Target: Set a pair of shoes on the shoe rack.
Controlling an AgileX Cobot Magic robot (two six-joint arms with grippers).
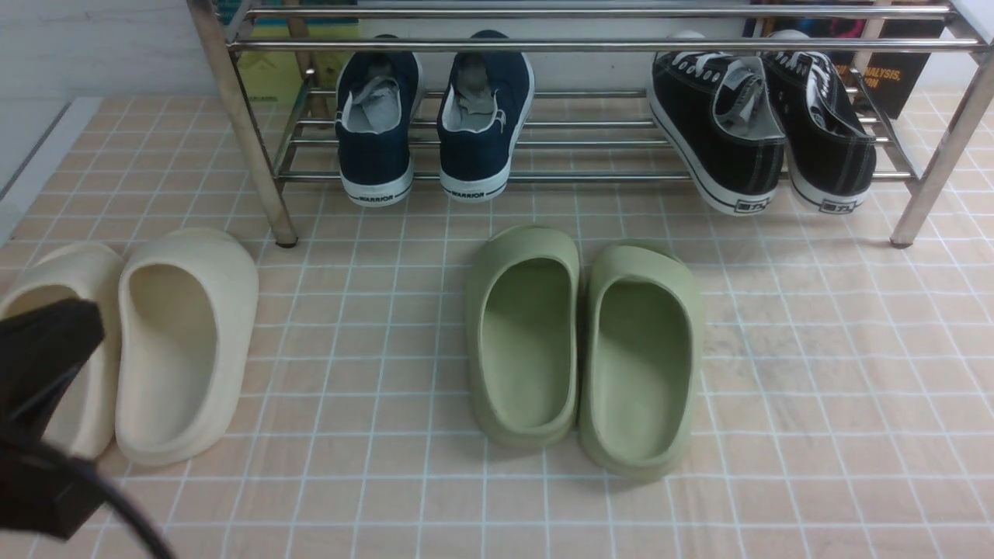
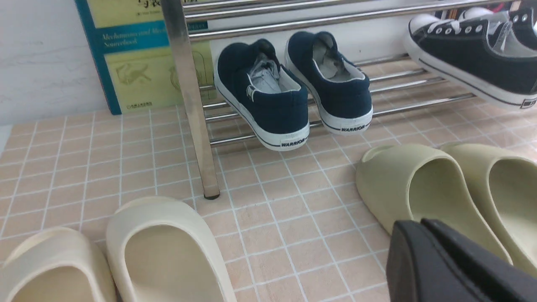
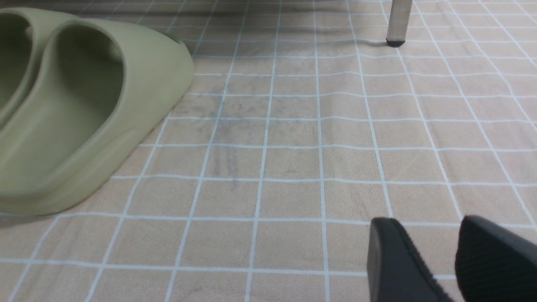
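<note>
- Navy slip-on pair (image 1: 433, 116) sits on the shoe rack's (image 1: 497, 177) lower tubes, left half, heels overhanging the front tube, a narrow gap between the shoes.
- Black lace-up sneakers (image 1: 765, 128) on the same shelf, right end; bare tubes between the two pairs.
- Green clogs (image 1: 584, 349) on the tile in front, centre; cream clogs (image 1: 132, 345) at left, near the rack's front-left leg.
- Left gripper (image 2: 423, 228) pressed closed, empty, above the tile beside the cream clogs.
- Right gripper (image 3: 436, 251) spread apart, empty, over bare tile.
</note>
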